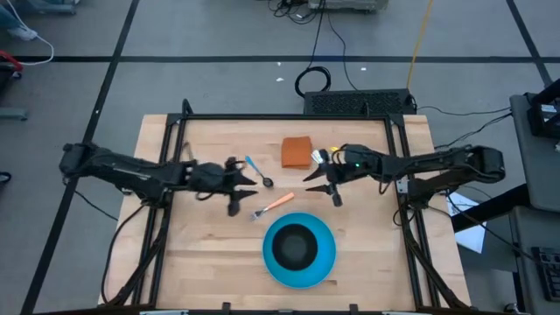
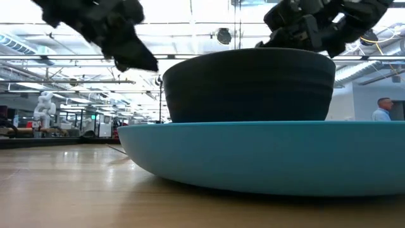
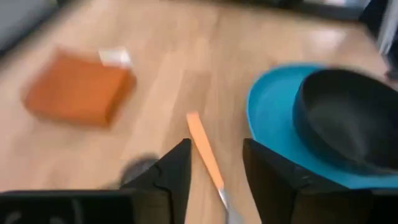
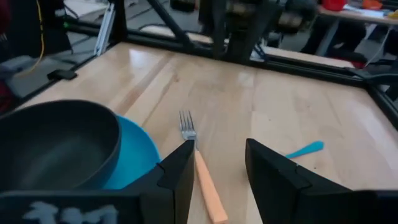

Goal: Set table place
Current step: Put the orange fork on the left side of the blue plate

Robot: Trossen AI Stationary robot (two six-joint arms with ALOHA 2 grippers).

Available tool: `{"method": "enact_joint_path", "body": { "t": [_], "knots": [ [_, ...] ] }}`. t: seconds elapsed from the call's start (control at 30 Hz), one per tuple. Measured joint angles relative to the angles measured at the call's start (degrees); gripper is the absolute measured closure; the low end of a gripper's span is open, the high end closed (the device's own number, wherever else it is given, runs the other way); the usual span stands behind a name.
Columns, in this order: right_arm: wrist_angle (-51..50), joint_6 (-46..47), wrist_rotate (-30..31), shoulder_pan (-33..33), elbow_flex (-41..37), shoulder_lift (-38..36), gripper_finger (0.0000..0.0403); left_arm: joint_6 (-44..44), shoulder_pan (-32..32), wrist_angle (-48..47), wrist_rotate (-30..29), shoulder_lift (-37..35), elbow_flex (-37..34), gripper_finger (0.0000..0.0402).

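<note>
Table of light wood carries the whole setting. We see the blue plate near the front edge, with the black bowl sitting inside it. The orange-handled fork lies flat on the wood just behind the plate, tines toward the left arm's side. The blue-handled spoon rests farther back, near the folded orange cloth.

We find the left gripper raised between spoon and fork, its fingers parted with the fork's handle showing in the gap, gripping nothing. The right gripper hovers beside the cloth, facing the left one across the fork; its fingers stand apart and hold nothing.
</note>
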Motion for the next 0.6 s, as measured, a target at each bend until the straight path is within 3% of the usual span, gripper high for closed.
{"method": "enact_joint_path", "body": {
  "t": [0.3, 0.6],
  "knots": [
    [1.4, 0.9, 2.6, 0.0, -4.2, -2.3, 0.0273, -4.8, 4.6, -16.8, 10.7, 20.0, 12.6, 0.0245],
    [1.5, -0.8, 4.2, -0.3, -4.6, -2.2, 0.0273, 0.8, 4.7, -18.2, 13.5, 31.7, 19.6, 0.0245]
  ]
}}
